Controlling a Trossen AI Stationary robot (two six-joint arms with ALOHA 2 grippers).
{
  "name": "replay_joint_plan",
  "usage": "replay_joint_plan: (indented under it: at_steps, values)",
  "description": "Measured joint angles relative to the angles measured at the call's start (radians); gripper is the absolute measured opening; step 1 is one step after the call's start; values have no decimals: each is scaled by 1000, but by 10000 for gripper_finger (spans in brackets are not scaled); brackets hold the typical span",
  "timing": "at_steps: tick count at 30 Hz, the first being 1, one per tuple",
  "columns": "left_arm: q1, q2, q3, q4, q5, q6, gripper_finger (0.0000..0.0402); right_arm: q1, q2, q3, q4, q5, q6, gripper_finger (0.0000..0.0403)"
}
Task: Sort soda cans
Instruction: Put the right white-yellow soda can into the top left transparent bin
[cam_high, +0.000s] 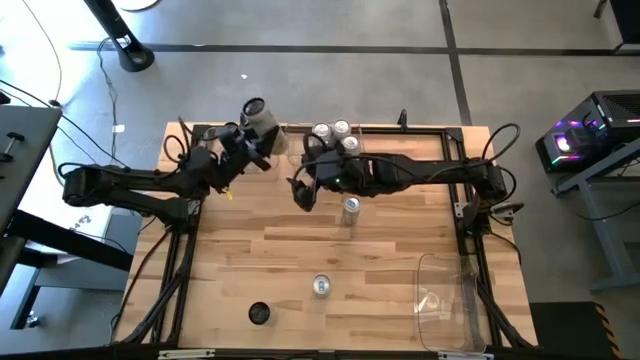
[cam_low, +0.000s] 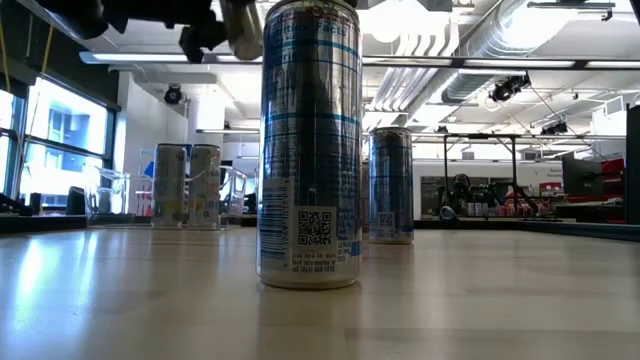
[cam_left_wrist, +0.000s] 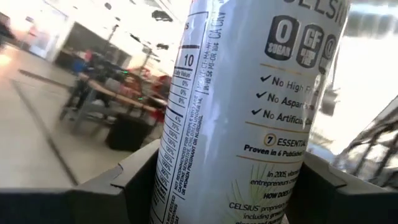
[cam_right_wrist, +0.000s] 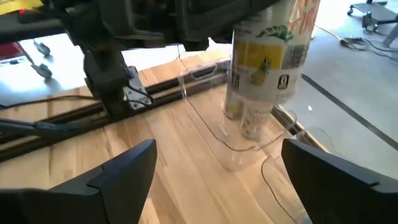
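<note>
Left pincer (cam_high: 258, 128) clamped on white Celsius can (cam_high: 262, 120), held above clear bin (cam_right_wrist: 233, 146) at bench (cam_high: 300, 250) far edge, right pincer (cam_high: 300, 192) fingers apart, empty, nr silver can (cam_high: 350, 208) mid-bench, can cluster (cam_high: 335, 135) beside bin, 2 more cans (cam_high: 321, 286) nr front edge.

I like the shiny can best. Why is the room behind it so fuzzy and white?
In the left wrist view the held can fills the picture and its print is readable, while the room behind is blurred and the windows glare white. In the low view, ceiling lights glare behind the front can, leaving the far cans dim.
</note>
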Motion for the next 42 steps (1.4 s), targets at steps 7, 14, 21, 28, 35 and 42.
replay_joint_plan:
  at_steps: [7,14,21,28,35,42]
  values:
    - [-3,-4,26,-20,340,-145,246,7,0,0,59,-43,-25,341]
    - [-35,-5,26,-11,368,-157,246,8,-1,1,60,-26,-3,341]
    - [-70,-5,28,14,403,-152,246,1,0,1,60,-15,6,341]
    - [-76,1,28,29,486,-162,246,-6,10,0,153,-206,7,341]
    - [-76,2,28,32,491,-164,246,-6,10,1,150,-217,14,314]
    - [-76,2,28,22,487,-133,246,-5,15,1,138,-209,4,220]
